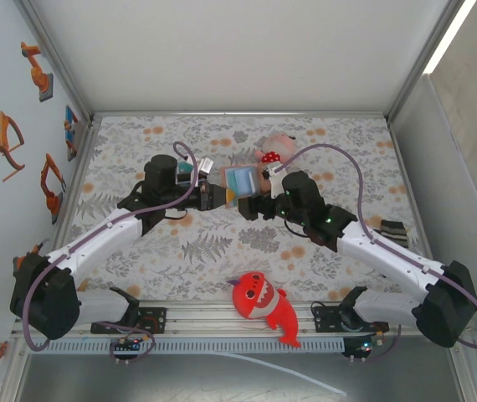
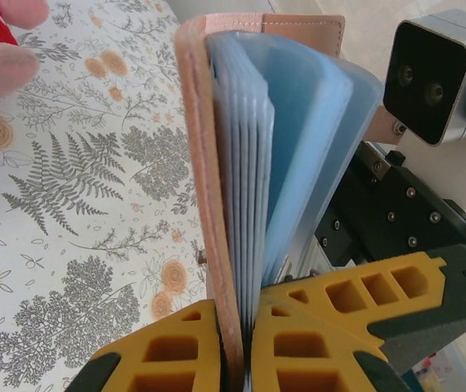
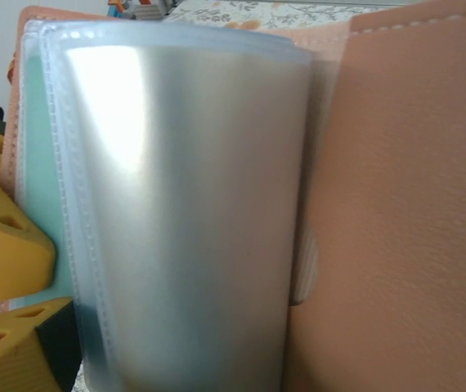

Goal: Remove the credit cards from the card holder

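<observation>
Right, top external first. Both arms meet mid-table above the floral cloth. The card holder hangs between them, opened, with its pale blue inside facing up. The left gripper is at its left edge and the right gripper at its right side. I cannot tell from here whether the right jaws are open or pinching anything. A red shark plush lies near the arm bases and a pink plush just beyond the holder.

Left wrist. The left gripper is clamped on the card holder. Its yellow ribbed fingers squeeze the tan cover together with the outer edges of some of the plastic sleeves. The cover is stitched and matte, leather-like, and looks stiff. The sleeves are thin, blue-tinted and glossy, fanned out and bowing. The right arm's wrist camera sits close on the far side.

Right wrist. Clear plastic sleeves with welded seams and hard glare; slippery, I'd guess. A grained tan cover flap is at right. What looks like a teal credit card shows through at the left edge, in its pocket.

My read: the holder is braced and extraction has not begun. Next I need the right fingertips on a card's exposed edge, not on sleeve film. Then comes a pull straight along the pocket.
</observation>
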`<state>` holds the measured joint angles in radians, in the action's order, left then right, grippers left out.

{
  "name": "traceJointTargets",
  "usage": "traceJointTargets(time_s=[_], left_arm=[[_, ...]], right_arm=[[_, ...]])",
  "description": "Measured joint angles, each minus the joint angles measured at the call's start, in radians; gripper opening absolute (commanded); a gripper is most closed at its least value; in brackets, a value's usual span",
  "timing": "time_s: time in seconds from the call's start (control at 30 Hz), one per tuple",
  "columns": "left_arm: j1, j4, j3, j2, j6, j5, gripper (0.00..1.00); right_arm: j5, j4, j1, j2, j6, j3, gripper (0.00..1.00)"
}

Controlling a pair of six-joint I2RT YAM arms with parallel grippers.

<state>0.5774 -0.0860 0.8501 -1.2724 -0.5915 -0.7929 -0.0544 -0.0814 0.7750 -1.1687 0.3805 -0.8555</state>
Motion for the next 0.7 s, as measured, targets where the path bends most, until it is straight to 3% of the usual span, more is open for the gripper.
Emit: traceJointTargets(time_s=[0.33, 0.7], left_arm=[[0.000, 0.000, 0.000, 0.009, 0.000, -0.001, 0.00], [0.005, -0.003, 0.000, 0.013, 0.000, -0.002, 0.00]], right_arm=[[0.006, 0.013, -0.014, 0.033, 0.023, 0.028, 0.85], [-0.102, 0.106, -0.089, 0.088, 0.076, 0.102, 0.63]])
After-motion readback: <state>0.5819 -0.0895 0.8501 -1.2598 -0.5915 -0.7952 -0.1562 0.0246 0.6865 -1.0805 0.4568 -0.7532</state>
